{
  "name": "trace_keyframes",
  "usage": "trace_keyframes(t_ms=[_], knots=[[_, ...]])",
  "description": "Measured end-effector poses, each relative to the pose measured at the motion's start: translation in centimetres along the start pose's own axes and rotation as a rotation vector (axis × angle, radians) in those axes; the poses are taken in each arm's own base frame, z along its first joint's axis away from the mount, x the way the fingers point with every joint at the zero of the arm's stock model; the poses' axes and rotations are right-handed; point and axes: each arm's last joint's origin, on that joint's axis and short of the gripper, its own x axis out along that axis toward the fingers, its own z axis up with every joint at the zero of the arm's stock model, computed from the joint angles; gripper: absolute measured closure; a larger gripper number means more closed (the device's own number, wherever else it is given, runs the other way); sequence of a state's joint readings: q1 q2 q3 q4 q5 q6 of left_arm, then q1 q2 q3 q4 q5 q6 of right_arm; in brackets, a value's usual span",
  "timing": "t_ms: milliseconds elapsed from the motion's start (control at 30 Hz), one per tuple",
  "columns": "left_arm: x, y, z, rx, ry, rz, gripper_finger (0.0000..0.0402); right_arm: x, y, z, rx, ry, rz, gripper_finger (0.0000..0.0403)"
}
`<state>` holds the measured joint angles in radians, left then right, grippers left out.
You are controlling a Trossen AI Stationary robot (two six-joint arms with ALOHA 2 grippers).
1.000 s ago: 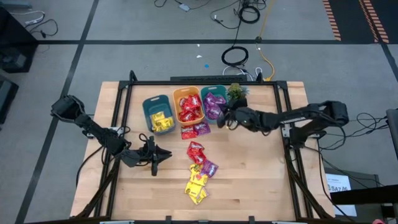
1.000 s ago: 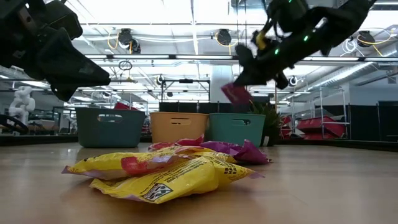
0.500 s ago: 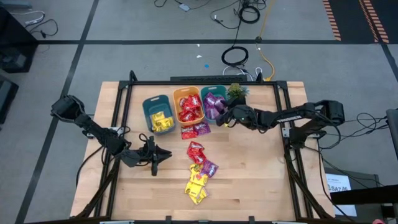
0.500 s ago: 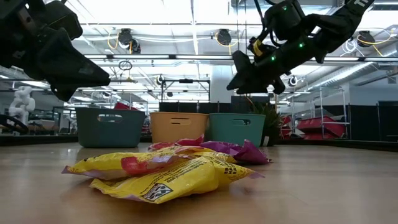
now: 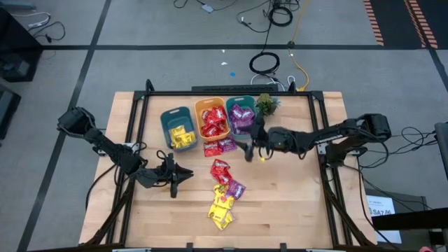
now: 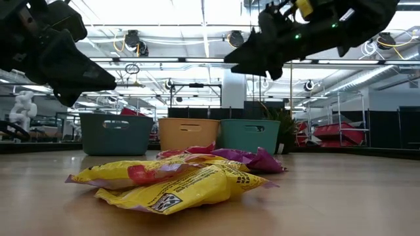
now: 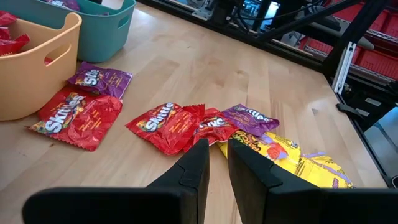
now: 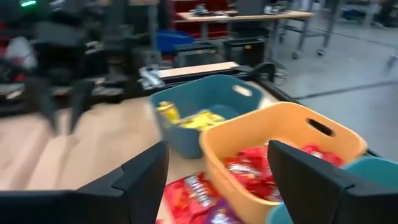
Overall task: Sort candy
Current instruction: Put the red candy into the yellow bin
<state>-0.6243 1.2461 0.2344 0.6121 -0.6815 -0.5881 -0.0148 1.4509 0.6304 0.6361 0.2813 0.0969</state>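
Loose candy lies on the wooden table: red and purple packets (image 5: 219, 147) just in front of the bins, and a mixed red, purple and yellow pile (image 5: 224, 192) nearer the front edge. Three bins stand at the back: a blue-teal one with yellow packets (image 5: 178, 129), an orange one with red (image 5: 213, 119), and a teal one with purple (image 5: 241, 113). My right gripper (image 5: 246, 147) hangs open and empty above the table, near the front of the orange and teal bins. My left gripper (image 7: 217, 168) waits left of the pile, pointing at it, its fingers shut to a slim gap with nothing between them.
A small green plant (image 5: 266, 103) stands right of the teal bin. A black frame (image 5: 140, 133) runs along the table's left, right and far sides. Bare wood (image 5: 280, 203) lies right of and in front of the pile.
My right gripper has opened and let go of a purple packet it held above the teal bin. It has then swung away from the bin toward the table's near edge and a little left, turning and tipping up as it went.
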Motion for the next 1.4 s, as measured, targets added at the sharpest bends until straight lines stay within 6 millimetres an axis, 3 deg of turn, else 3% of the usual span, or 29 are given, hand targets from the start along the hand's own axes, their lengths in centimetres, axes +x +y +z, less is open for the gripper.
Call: trace_keyframes(t_ms=[267, 467, 700, 967, 1100, 1233, 1400], knots=[[0.0, 0.0, 0.0, -0.007, 0.0, 0.0, 0.0333, -1.1, 4.1, -1.1, -0.07, 0.039, 0.141, 0.0151], [0.0, 0.0, 0.0, -0.01, -0.002, -0.002, 0.0333, -0.2, 6.2, -5.0, -0.107, 0.163, 0.184, 0.0152], [0.0, 0.0, 0.1, -0.013, -0.006, -0.005, 0.0333, 2.0, 7.2, -8.8, -0.096, 0.137, 0.197, 0.0152], [0.0, 0.0, 0.1, -0.012, -0.005, -0.005, 0.0333, 7.3, 9.6, -10.3, -0.141, 0.208, 0.233, 0.0152], [0.0, -0.1, 0.0, -0.012, 0.0, -0.01, 0.0333, 9.6, 9.7, -10.8, -0.152, 0.318, 0.132, 0.0155], [0.0, -0.1, 0.0, -0.012, 0.013, -0.029, 0.0333, 10.3, 9.3, -11.3, -0.119, 0.371, 0.096, 0.0177], [0.0, -0.1, 0.0, -0.012, 0.014, -0.031, 0.0333, 10.2, 9.2, -11.6, -0.099, 0.426, 0.09, 0.0237]])
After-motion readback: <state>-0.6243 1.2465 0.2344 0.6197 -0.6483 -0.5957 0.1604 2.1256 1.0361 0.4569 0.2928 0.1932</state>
